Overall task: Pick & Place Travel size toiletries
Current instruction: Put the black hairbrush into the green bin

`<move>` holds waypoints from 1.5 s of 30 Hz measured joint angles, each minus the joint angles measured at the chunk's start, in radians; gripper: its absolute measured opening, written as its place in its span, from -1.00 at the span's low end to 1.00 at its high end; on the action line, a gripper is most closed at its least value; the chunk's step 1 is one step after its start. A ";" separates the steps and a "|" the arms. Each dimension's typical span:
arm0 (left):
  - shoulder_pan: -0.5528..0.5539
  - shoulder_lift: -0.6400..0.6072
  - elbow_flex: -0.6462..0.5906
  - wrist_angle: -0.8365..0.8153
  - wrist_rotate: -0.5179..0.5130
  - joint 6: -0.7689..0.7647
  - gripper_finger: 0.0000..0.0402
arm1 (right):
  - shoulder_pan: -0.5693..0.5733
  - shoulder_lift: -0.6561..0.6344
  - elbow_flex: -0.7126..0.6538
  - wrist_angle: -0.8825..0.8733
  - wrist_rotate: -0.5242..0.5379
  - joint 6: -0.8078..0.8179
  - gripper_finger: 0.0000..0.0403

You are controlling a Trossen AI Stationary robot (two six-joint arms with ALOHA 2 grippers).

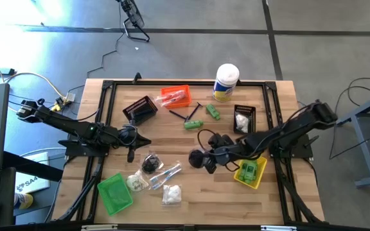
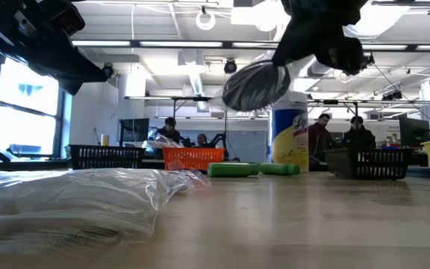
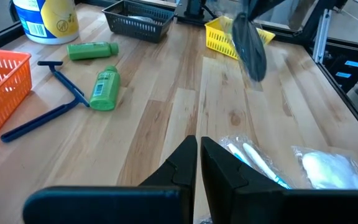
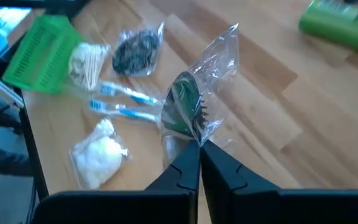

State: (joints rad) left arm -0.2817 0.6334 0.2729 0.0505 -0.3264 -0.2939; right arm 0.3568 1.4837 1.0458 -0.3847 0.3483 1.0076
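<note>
We see the left gripper [image 1: 131, 156] pinched together with nothing in it, near the toothbrush packet [image 1: 166, 175]. Our right gripper [image 1: 205, 168] pinches a clear bag [image 4: 194, 93] with a dark bundle, lifted above the table [image 1: 191, 199].

Grey floor [image 1: 313, 38] w/ seams round wood table [image 1: 191, 199]. Big windows [image 2: 21, 104] left, ceiling lights [image 2: 205, 19], white beams; people [image 2: 323, 134] at benches behind.

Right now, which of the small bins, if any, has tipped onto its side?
None; the green bin, at the table's near-left corner by the bagged items, is upright. Its open mouth faces up, and the orange bin, the yellow bin and both black bins sit upright.
</note>
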 joint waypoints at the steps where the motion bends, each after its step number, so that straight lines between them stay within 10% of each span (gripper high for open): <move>1: 0.000 0.000 0.000 0.000 0.000 0.000 -0.90 | -0.002 -0.007 0.000 0.001 0.010 -0.013 -0.98; 34: 0.000 0.000 0.000 0.002 0.035 -0.007 -0.89 | -0.050 -0.024 0.000 0.075 0.066 -0.078 -0.98; 45: 0.000 0.000 0.000 0.006 0.015 -0.057 -0.17 | -0.059 -0.024 0.000 0.075 0.069 -0.093 -0.98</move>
State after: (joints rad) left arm -0.2817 0.6334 0.2729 0.0561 -0.3115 -0.3506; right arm 0.2975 1.4601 1.0458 -0.3096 0.4177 0.9144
